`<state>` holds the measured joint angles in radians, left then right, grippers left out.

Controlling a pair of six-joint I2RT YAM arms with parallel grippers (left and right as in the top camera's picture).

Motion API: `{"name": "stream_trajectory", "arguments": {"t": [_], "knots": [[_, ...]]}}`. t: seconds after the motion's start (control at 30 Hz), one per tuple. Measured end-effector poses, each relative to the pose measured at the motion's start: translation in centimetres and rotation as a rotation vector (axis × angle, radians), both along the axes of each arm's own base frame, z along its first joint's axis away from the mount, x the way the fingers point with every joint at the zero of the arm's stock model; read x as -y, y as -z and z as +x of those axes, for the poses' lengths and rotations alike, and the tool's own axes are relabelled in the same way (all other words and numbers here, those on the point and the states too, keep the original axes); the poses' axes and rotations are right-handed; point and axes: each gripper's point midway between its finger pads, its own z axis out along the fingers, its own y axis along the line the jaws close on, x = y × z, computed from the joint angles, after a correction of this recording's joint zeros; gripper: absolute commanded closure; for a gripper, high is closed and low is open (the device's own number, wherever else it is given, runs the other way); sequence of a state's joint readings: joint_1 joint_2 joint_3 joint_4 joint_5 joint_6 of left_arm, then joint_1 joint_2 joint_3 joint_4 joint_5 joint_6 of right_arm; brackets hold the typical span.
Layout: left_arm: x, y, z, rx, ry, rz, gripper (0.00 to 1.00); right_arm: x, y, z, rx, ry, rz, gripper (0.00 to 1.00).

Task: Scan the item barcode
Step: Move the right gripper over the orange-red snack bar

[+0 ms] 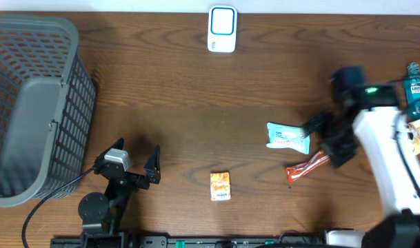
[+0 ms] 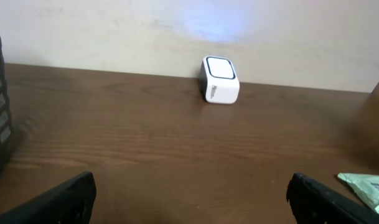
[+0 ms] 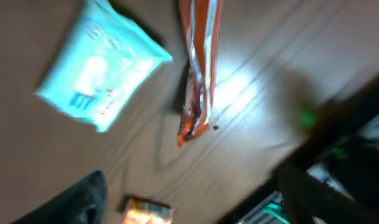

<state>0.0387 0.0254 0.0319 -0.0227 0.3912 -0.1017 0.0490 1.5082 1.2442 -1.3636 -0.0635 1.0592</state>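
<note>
Nearest the robot, the left gripper [image 1: 135, 154] hovers well above the counter [image 1: 196, 103] with its jaws spread wide. It holds nothing and touches nothing. Just to its right a small orange box [image 1: 220, 187] lies flat on the wood.

Farther out on the right, the right gripper [image 1: 325, 138] hangs above two packets. Its fingers [image 3: 77, 199] are well apart and nothing is between them, so it is open and holds nothing. The orange packet [image 1: 307, 168] lies beneath it, and the light blue packet [image 1: 287, 137] lies just beside that, on the side towards the middle of the counter. Both packets rest on the counter.

A mouthwash bottle [image 1: 418, 93] lies at the right edge. On the left stands a grey mesh basket [image 1: 75, 103], and the overhead view shows its bare floor. At the far edge, against the wall, sits the white scanner [image 1: 222, 29], well apart from every item.
</note>
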Motion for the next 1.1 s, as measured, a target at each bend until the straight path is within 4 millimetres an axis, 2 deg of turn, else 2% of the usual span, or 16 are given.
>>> {"name": "stream_trajectory", "arguments": {"t": [0.1, 0.33, 0.6, 0.73, 0.77, 0.87, 0.93, 1.1], "knots": [[0.0, 0.0, 0.0, 0.0, 0.0, 0.0, 0.02, -1.3, 3.5, -0.9, -0.036, -0.01, 0.034, 0.21], [0.0, 0.0, 0.0, -0.001, 0.0, 0.0, 0.02, -1.9, 7.5, -1.9, -0.034, -0.024, 0.027, 0.19], [0.0, 0.0, 0.0, 0.0, 0.0, 0.0, 0.02, 0.1, 11.0, -3.5, -0.032, 0.028, -0.104, 0.22], [0.0, 0.0, 0.0, 0.0, 0.0, 0.0, 0.02, 1.5, 11.8, -4.5, -0.046, 0.072, -0.184, 0.46], [0.0, 0.0, 0.0, -0.001, 0.0, 0.0, 0.02, 1.7, 11.9, -4.6, -0.048, 0.078, -0.197, 0.56], [0.0, 0.0, 0.0, -0.001, 0.0, 0.0, 0.02, 2.1, 12.1, -4.8, -0.047, 0.084, -0.224, 0.73], [0.0, 0.0, 0.0, -0.001, 0.0, 0.0, 0.02, 2.5, 12.2, -4.2, -0.019, 0.086, -0.247, 0.99], [0.0, 0.0, 0.0, -0.001, 0.0, 0.0, 0.02, 3.0, 12.2, -3.7, 0.005, 0.093, -0.273, 0.99]]}}
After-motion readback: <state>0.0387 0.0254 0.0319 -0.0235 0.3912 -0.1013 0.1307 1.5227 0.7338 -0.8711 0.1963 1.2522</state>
